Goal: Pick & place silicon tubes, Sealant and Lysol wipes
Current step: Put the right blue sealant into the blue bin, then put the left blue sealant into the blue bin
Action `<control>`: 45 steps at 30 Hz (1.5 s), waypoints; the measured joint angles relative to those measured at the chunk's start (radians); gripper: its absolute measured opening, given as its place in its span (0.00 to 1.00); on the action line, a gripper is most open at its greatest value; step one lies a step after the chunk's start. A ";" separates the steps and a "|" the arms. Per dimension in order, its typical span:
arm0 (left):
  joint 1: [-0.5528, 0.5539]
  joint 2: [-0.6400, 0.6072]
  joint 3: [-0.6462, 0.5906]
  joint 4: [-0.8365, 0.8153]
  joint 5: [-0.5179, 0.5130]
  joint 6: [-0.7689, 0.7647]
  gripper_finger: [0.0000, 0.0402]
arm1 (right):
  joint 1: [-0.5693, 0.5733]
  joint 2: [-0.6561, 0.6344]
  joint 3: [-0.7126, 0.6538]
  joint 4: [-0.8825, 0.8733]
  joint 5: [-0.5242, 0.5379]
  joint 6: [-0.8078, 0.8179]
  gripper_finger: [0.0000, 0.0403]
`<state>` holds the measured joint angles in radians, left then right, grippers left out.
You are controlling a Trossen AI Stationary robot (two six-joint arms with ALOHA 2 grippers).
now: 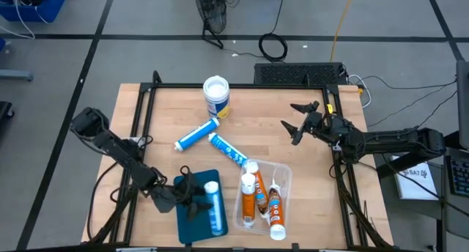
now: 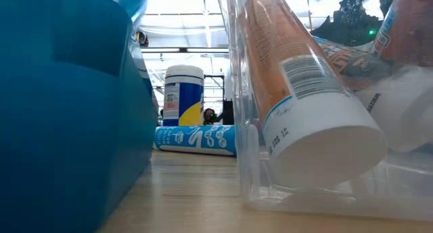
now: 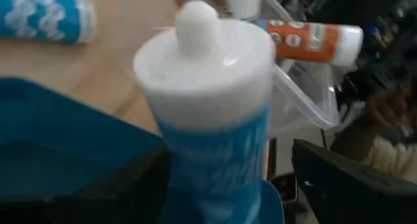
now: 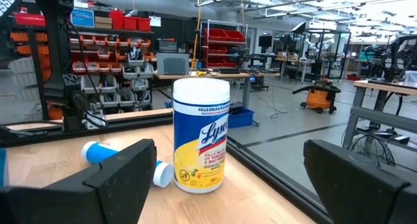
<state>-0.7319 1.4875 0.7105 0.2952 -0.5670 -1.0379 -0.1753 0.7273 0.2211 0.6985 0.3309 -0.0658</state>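
Note:
A blue tube with a white cap [image 1: 214, 206] is tilted up over the blue tray [image 1: 189, 226] at the near edge. My left gripper [image 1: 199, 199] is open over the tray, with a finger on either side of this tube [image 3: 208, 152]. A gap shows between the tube and one finger [image 3: 339, 178]. Two more blue tubes [image 1: 198, 135] [image 1: 227, 151] lie on the table. The Lysol wipes [image 1: 216, 96] stand upright at the far middle. My right gripper [image 1: 300, 124] is open and empty to the right of the Lysol wipes [image 4: 201, 136], pointing at the canister.
A clear plastic tray [image 1: 282, 180] right of the blue tray holds several orange tubes [image 1: 250, 197], seen close in the low view [image 2: 298, 91]. A black frame [image 1: 146, 98] runs along the table's edges. Bare wood lies between the Lysol wipes and my right gripper.

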 joint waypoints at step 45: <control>0.514 -0.448 0.000 -0.769 0.042 0.414 0.44 | 0.000 0.002 0.000 -0.075 0.005 -0.052 0.90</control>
<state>-0.2179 1.0393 0.7101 -0.4734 -0.5246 -0.6242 -0.1753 0.7296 0.2214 0.6235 0.3363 -0.1181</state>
